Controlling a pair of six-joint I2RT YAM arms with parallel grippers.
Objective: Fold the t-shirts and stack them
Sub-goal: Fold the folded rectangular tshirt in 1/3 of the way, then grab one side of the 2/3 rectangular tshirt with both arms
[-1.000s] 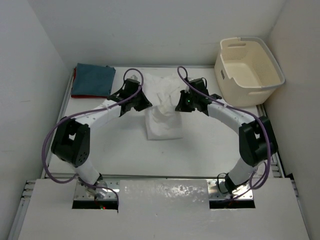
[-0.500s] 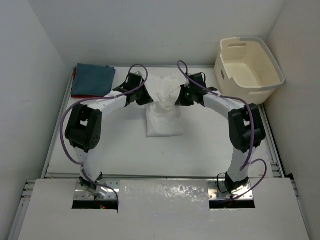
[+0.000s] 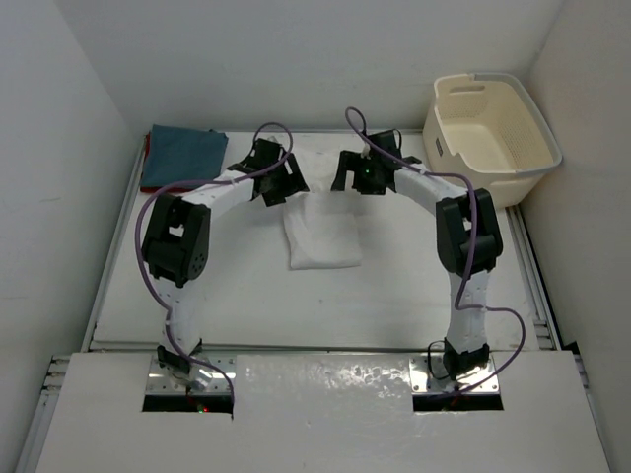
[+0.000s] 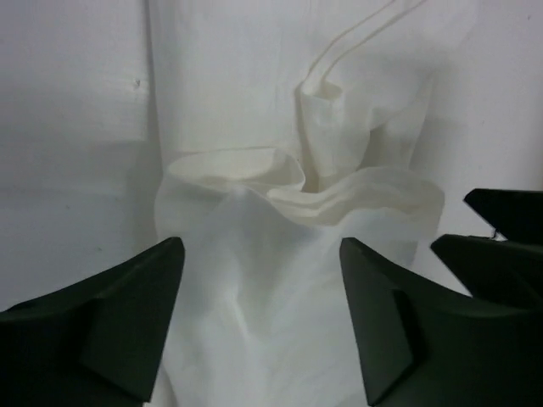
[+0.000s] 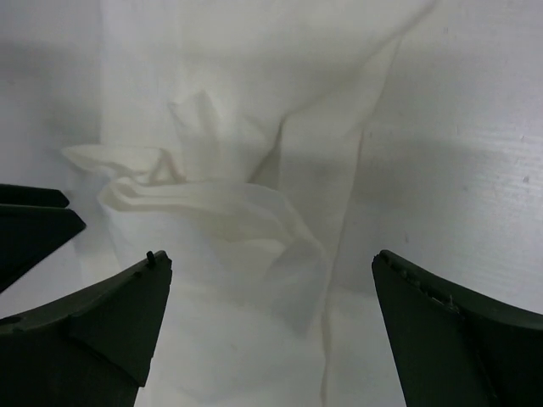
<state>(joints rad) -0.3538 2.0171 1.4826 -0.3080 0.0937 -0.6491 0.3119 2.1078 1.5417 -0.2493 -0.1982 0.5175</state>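
The white t-shirt (image 3: 322, 236) lies in the middle, far end bunched. Above that end hang the left gripper (image 4: 261, 254) and right gripper (image 5: 271, 263), jaws apart, gripping nothing. Far left, the blue-grey t-shirt (image 3: 184, 156) lies folded on the red t-shirt (image 3: 146, 158).

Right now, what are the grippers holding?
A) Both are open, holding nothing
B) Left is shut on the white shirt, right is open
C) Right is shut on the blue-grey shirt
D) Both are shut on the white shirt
A: in the wrist views, the left gripper and right gripper have their fingers spread apart, with the white shirt lying slack on the table beneath them.
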